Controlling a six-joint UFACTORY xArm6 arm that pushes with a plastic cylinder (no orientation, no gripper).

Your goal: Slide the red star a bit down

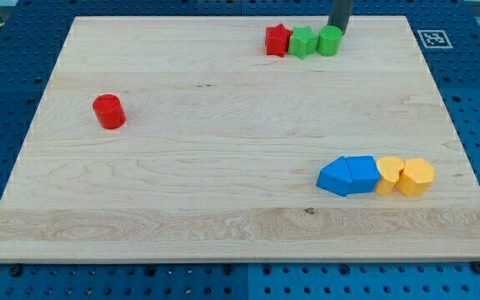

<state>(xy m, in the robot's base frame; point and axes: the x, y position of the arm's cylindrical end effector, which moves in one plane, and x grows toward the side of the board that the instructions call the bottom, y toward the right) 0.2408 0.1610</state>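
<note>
The red star (277, 39) lies near the top edge of the wooden board, right of centre. It touches a green star (303, 42) on its right, which touches a green cylinder (329, 41). My tip (337, 30) comes down from the view's top and ends just behind the green cylinder's upper right, about two blocks to the right of the red star.
A red cylinder (107, 112) stands alone at the left. At the lower right a row runs left to right: two blue blocks (347, 176), a yellow block (388, 176) and a yellow hexagon (416, 177). The wooden board (223, 183) lies on a blue pegboard.
</note>
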